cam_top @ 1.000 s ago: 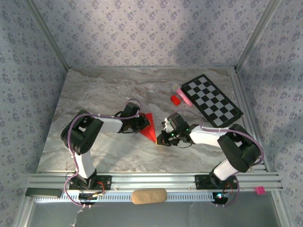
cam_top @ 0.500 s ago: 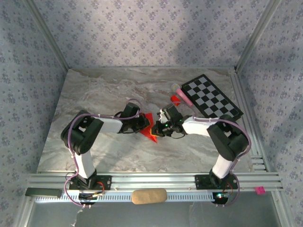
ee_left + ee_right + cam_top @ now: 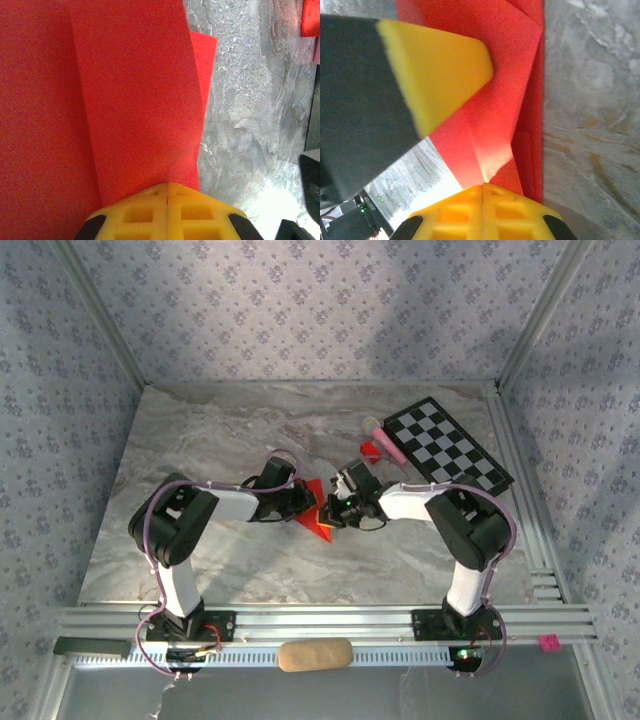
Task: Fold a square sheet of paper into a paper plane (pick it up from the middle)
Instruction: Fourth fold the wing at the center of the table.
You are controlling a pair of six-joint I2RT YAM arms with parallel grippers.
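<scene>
Lying just ahead of the pressed-together jaws of left gripper (image 3: 166, 189) and right gripper (image 3: 482, 190), perhaps nipped, the thin bright red creased paper sheet (image 3: 125, 90) is judged light, limp, and best pinched along its fold.

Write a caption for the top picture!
Left tool and right tool meet at creased bright red paper on marble table.

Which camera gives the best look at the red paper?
The left wrist view: the red paper is close up, its overlapping layers clear. The right wrist view has its creases partly blocked. From the top it is a small, half-covered wedge.
</scene>
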